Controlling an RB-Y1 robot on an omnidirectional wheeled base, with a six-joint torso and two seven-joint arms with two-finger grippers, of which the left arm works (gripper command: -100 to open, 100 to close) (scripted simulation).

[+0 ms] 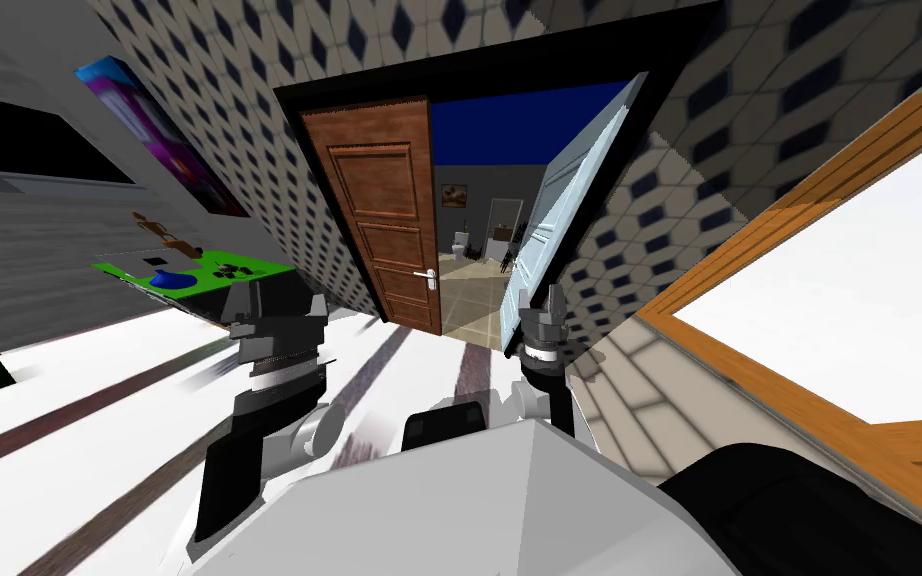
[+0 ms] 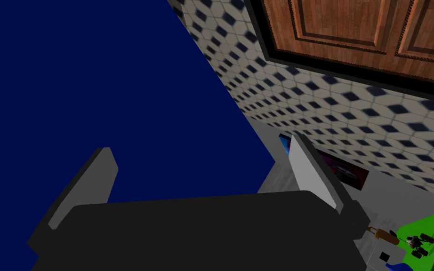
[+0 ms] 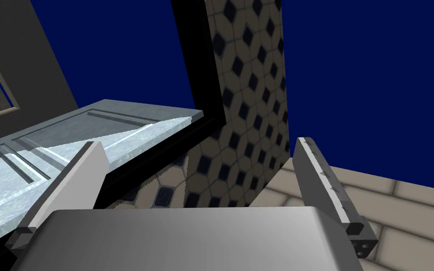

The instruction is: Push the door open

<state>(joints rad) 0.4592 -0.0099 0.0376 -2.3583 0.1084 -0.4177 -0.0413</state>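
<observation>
Right end effector (image 1: 541, 303), fingers apart and empty, sits low in mid-frame of the head view, just beside the edge of the pale blue door (image 1: 577, 185). That door stands swung well inward right of centre, next to the shut brown door (image 1: 381, 205). Pushing looks nearly done; one last nudge on the pale panel seems enough, while the left end effector (image 2: 201, 143) hangs spread and empty.

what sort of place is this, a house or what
Likely a room in a house: diamond-patterned wallpaper, a brown panelled door beside a pale blue door swung open, and beyond them a tiled room with what looks like a toilet.
</observation>
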